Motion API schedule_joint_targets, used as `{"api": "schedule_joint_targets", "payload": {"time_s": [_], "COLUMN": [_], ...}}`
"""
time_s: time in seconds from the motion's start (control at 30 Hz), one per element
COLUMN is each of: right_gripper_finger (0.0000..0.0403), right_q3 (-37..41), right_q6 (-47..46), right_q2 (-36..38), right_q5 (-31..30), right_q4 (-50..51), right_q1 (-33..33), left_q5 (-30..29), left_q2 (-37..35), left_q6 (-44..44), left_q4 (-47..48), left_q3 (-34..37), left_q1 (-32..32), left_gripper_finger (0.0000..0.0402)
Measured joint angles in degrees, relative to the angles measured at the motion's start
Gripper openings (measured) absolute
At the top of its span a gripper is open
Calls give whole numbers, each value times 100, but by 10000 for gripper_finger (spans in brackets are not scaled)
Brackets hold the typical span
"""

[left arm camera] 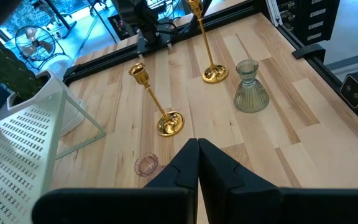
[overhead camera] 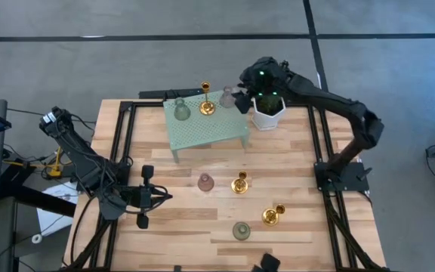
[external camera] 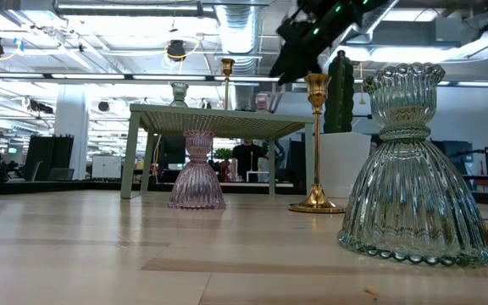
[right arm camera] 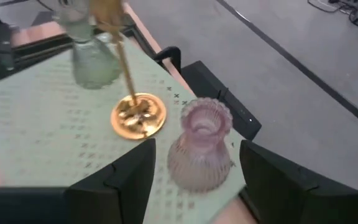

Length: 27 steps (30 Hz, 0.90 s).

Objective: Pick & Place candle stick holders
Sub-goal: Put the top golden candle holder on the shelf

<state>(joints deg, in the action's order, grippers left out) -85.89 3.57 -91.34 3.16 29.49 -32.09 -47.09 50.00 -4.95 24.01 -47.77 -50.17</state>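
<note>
Right gripper (right arm camera: 194, 171) is up over the far corner of the green perforated stand (overhead camera: 206, 125), jaws spread wide w/ the pink holder (right arm camera: 201, 146) standing upright on the stand between them, not pinched; I can't tell if either finger touches it. On that same stand: a tall gold holder (overhead camera: 206, 102) just beside the pink one, and a grey-green holder (overhead camera: 181, 109) toward the stand's other far corner. White hex pot w/ cactus (overhead camera: 268, 112) sits on the desk (overhead camera: 293, 174) just beside the stand, under my right arm. Left gripper (overhead camera: 146, 196) waits low over the desk, well on the near side of the stand, jaws pressed together, nothing in them. Rest of the holders are on the desk, near side of the stand: a 2nd pink holder (overhead camera: 206, 181) closest to it, a gold one (overhead camera: 239, 183) just beside that, another gold one (overhead camera: 273, 216) farther out, leaning in my overhead view, and a 2nd grey-green holder (overhead camera: 241, 230) farthest from the stand.
</note>
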Motion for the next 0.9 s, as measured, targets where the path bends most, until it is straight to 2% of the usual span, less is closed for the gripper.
{"api": "schedule_joint_targets", "payload": {"time_s": [0.2,0.3,0.4,0.5,0.57,0.77,0.9], "right_gripper_finger": [194,159,107,40,11,4,2], "right_q3": [0,0,0,0,0,2,91], "right_q6": [-25,-207,-254,-250,-188,-569,-1076], "right_q2": [751,1040,1247,1369,1394,1433,1521], "right_q5": [139,294,262,-171,-607,-1848,-2287], "right_q4": [1290,1928,2464,2698,2778,3131,3307], "right_q1": [324,631,1072,1663,2094,3190,3718], "left_q5": [0,0,0,0,0,1,1], "left_q2": [0,0,0,0,0,-2,-4], "left_q6": [0,0,0,0,0,0,-2], "left_q4": [1,0,0,0,1,0,-48], "left_q3": [0,0,-2,-2,-2,126,403], "left_q1": [-1,-2,0,0,0,-1,-1], "left_gripper_finger": [8,8,8,8,8,8,8]}}
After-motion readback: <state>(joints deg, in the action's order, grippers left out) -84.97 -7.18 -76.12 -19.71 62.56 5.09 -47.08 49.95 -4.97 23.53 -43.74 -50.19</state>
